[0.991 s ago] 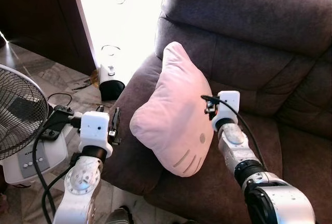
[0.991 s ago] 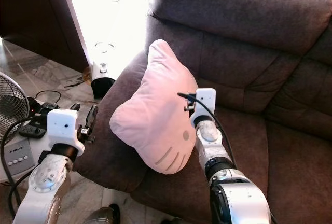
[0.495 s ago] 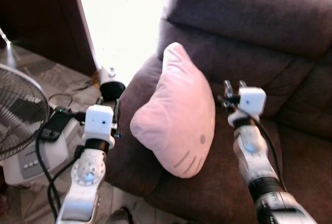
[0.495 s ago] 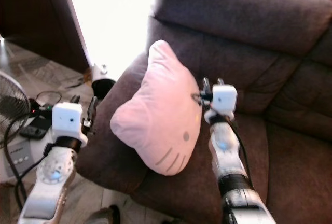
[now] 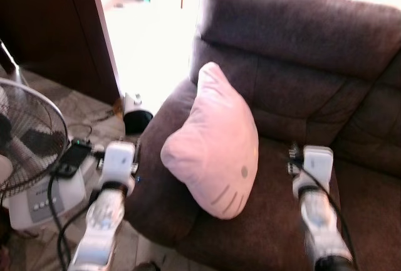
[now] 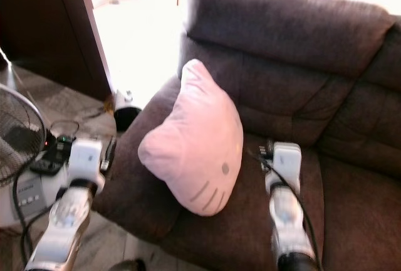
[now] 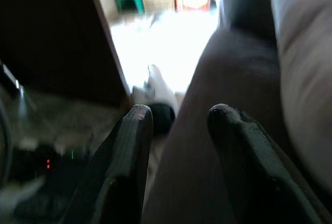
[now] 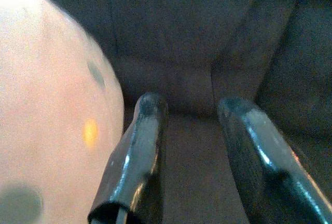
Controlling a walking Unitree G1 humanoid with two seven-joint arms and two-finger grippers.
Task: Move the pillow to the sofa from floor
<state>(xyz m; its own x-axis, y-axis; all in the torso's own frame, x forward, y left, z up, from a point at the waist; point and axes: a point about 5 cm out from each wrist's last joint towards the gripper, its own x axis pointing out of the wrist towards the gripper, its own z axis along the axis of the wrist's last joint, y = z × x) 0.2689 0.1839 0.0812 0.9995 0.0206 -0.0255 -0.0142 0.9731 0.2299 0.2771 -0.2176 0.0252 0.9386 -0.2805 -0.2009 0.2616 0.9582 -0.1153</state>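
Fan [image 5: 25, 139]: stands on the floor at far left, with a dark handheld device and cables [image 5: 72, 158] beside its base; well apart from the sofa seat.
Left gripper [image 7: 179, 130]: off the sofa's outer arm, over the floor. Fingers parted with a moderate gap and nothing between them. A second ago it was level with the pillow's left edge; it has since drawn back and lower.
Small appliance [image 5: 135, 111]: white and dark unit on the floor by the sofa arm, in the bright doorway light. Not involved.
Pillow [image 5: 213, 142]: pink, face-printed, propped on edge on the sofa seat, leaning against the armrest and backrest. No gripper touches it. Its position on the seat matches that of a second ago.
Sofa [image 5: 301, 51]: dark brown; seat to the right of the pillow is bare.
Right gripper [image 8: 189, 146]: over the seat, just right of the pillow and apart from it. Fingers parted and empty. A second ago this wrist was against the pillow's right side; it has pulled away.
Assessment: both arms have released and retreated, and the pillow stays put unaided. Judged: placement done, task essentially complete; only residual risk is the pillow tipping forward off the seat edge.
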